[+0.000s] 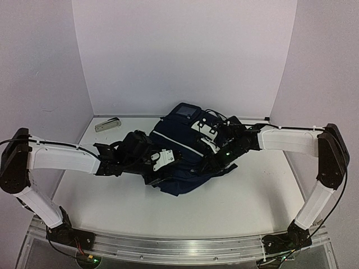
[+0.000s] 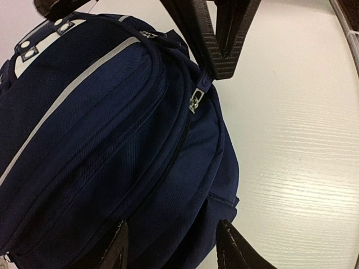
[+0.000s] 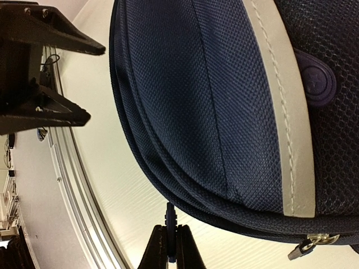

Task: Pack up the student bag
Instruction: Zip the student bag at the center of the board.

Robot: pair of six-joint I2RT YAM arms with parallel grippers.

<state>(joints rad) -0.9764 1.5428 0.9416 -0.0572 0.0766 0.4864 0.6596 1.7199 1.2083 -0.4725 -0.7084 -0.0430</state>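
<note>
So the backpack (image 1: 182, 151) is lying flat in the middle of the table (image 1: 252, 190), top end pointing at the back wall, with an arm reaching in from each side. The overhead view doesn't give you much more than that, since the grippers are just dark lumps against the navy fabric. It does catch a small silver-grey object (image 1: 107, 124) sitting well apart at the back left of the table, which neither wrist cam sees

The left wrist cam is way more useful. The left gripper (image 2: 171, 224) has its fingers (image 2: 115, 252) a middling way apart with the bag's rounded edge just beyond their tips, and I can't tell if they actually press on the fabric. The same view shows the right gripper (image 2: 216, 70) coming in from the top, tips pinched together right at the metal zip slider (image 2: 196, 100)

The right wrist cam backs that up close in: its fingers are squeezed tight on a thin dark zip tab (image 3: 170, 216) poking up between them. It also shows the pale stripe (image 3: 280, 112), a mesh panel (image 3: 331, 33) and a second zip pull (image 3: 307, 245) dangling at the bag's edge, plus the left gripper's two fingers with a gap between them
</note>
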